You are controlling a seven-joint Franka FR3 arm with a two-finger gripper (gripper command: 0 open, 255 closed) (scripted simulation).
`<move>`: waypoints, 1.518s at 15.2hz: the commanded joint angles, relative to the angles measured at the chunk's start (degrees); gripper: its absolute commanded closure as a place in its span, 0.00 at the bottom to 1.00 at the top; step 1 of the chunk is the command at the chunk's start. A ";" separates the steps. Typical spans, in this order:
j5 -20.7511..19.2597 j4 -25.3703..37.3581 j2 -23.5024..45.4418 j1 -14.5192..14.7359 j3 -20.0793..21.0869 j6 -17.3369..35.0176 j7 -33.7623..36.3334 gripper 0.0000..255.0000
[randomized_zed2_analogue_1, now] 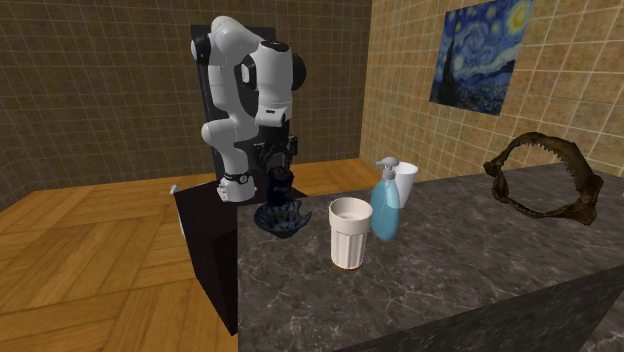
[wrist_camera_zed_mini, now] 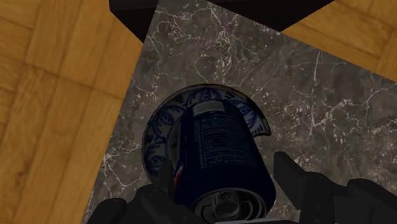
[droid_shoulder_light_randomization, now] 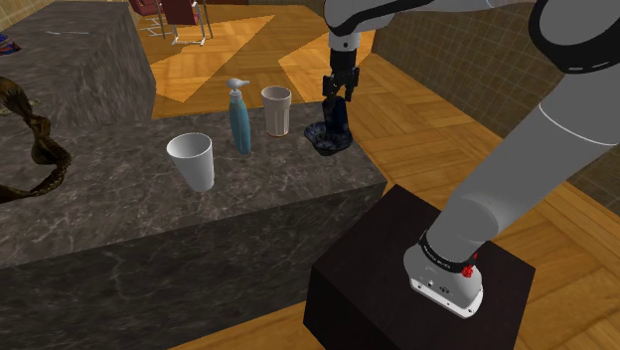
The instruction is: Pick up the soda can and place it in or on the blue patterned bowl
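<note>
The dark blue soda can [wrist_camera_zed_mini: 219, 149] stands upright inside the blue patterned bowl [wrist_camera_zed_mini: 159, 124], near the corner of the dark marble counter [wrist_camera_zed_mini: 305, 89]. My gripper [wrist_camera_zed_mini: 222, 173] is straight above the bowl and open. Its fingers [wrist_camera_zed_mini: 289, 170] flank the can's upper part, with a thin gap on each side. From the shoulder view, the gripper [droid_shoulder_light_randomization: 339, 91] sits over the can [droid_shoulder_light_randomization: 338, 117] and bowl [droid_shoulder_light_randomization: 329, 141]. The second exterior view has the gripper [randomized_zed2_analogue_1: 278, 168], can [randomized_zed2_analogue_1: 280, 188] and bowl [randomized_zed2_analogue_1: 281, 219] at the counter's far-left corner.
A beige tumbler [droid_shoulder_light_randomization: 276, 109], a blue pump bottle [droid_shoulder_light_randomization: 239, 117] and a white cup [droid_shoulder_light_randomization: 193, 159] stand in a row on the shoulder view's left of the bowl. A jawbone [droid_shoulder_light_randomization: 35, 144] lies further left. The counter edge and black stand [droid_shoulder_light_randomization: 417, 268] are close by.
</note>
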 commanded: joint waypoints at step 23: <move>0.07 3.44 0.75 -0.03 -0.06 -2.62 -0.17 0.00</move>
